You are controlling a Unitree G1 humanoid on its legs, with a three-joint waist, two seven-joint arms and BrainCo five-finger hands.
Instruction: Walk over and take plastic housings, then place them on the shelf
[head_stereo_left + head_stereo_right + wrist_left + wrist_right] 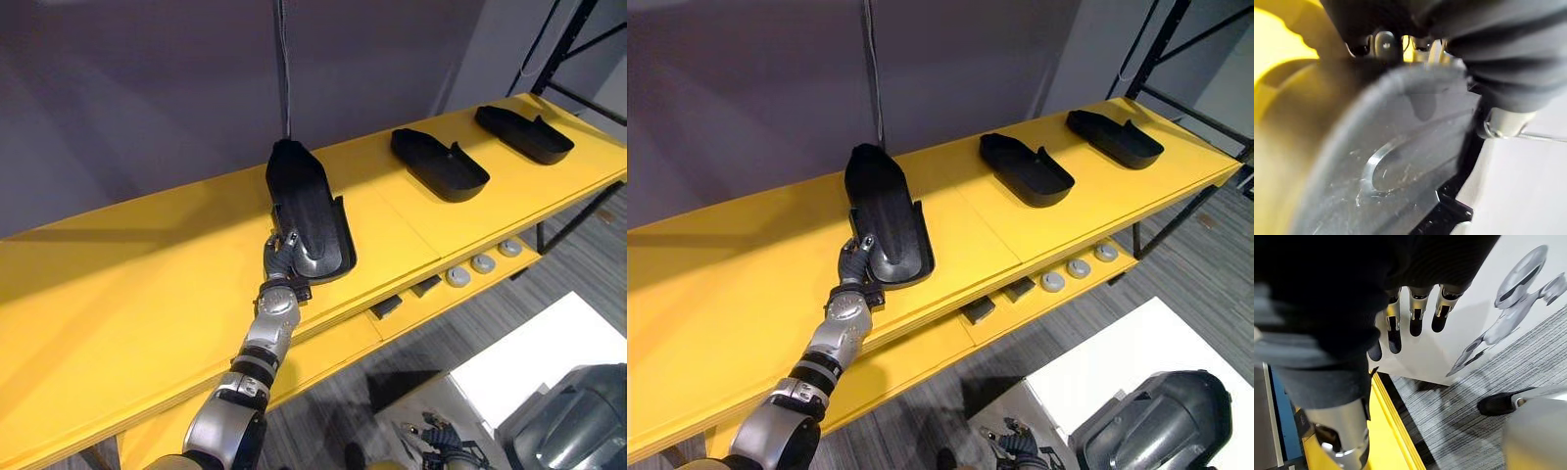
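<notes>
Pinching the near rim of 1 plastic housing (310, 208) on the yellow shelf (147, 284), our left hand (283, 253) curls its fingers round it; our right hand (1417, 316) hangs with its fingers straight and slightly spread.

Leftmost housing (309, 211): near end blurred in left wrist view, shape unreadable.
Left hand (284, 253): grasp side hidden behind housing wall.
Round items (483, 262), dark blocks (387, 305) on lower ledge: too small to identify.
Shelf (118, 294): left end cut off.
</notes>
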